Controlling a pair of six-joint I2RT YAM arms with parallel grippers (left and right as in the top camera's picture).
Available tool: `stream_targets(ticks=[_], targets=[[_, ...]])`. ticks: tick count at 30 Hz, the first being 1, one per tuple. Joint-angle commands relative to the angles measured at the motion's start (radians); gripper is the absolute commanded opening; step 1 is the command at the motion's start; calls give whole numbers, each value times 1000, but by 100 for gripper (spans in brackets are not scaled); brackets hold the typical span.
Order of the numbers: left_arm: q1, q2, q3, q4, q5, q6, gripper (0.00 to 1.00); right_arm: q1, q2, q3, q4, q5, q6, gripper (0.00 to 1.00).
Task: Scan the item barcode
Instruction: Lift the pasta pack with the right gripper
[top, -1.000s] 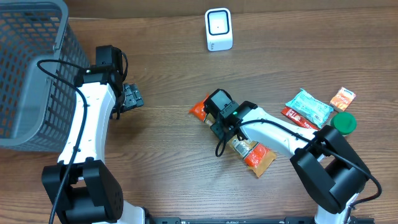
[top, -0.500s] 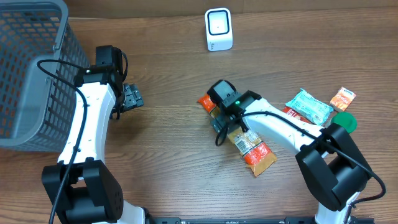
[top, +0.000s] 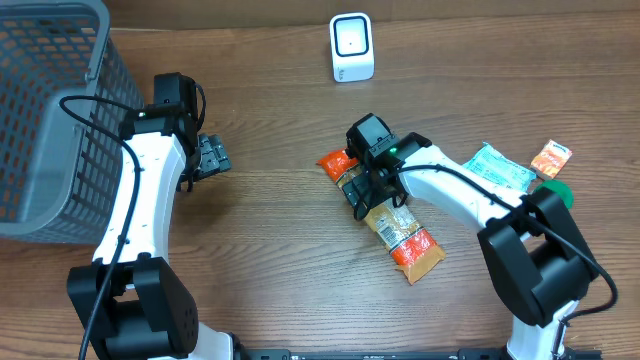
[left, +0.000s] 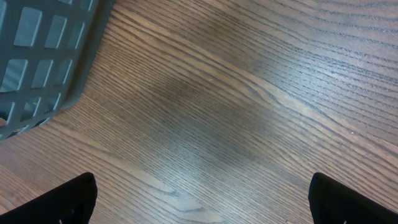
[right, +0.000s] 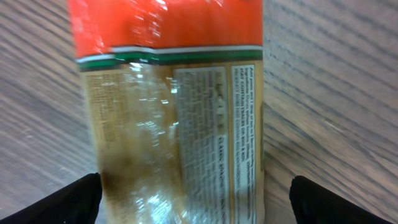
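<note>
Right jaws: spread wide, gripping nothing, one fingertip (right: 56, 199) either side of snack packet (right: 174, 124). Packet flat on counter (top: 280, 230), right of centre, orange ends, printed label up. Left jaws: wide open, empty, over bare wood beside grey basket (top: 50, 110). White scanner (top: 352, 47) at far edge, well apart from packet.

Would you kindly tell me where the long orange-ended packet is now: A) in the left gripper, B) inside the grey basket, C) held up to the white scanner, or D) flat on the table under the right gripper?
D: the packet lies flat on the table, the open right gripper straddling it.
</note>
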Motion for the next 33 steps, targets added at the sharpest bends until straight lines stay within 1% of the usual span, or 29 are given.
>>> stream_targets(ticks=[1,3,6,7,15,17,18,19,22,27,33], targets=[[-7,-20,18,0,-6,26,100,-5,57,-2,4,-53,2,94],[-7,-20,18,0,-6,26,100,-3,81,-2,4,-59,-2,88],[-7,-20,18,0,-6,26,100,1,91,-2,-14,-62,0,65],[-7,-20,18,0,-6,26,100,3,90,-1,-23,-62,0,60],[-7,-20,18,0,-6,26,100,19,45,-1,-44,-61,-5,57],[-7,-20,18,0,-6,26,100,19,45,2,-42,-61,-5,49],[-7,-20,18,0,-6,26,100,19,45,2,-40,-61,-5,43],[-7,-20,18,0,-6,26,100,19,45,2,-39,-62,-4,35],[-7,-20,18,0,-6,26,100,19,45,2,-40,-62,-4,4],[-7,-20,18,0,-7,26,100,19,24,35,-95,-66,-1,4],[-7,-20,18,0,-6,26,100,20,-135,62,-83,-23,-5,4]])
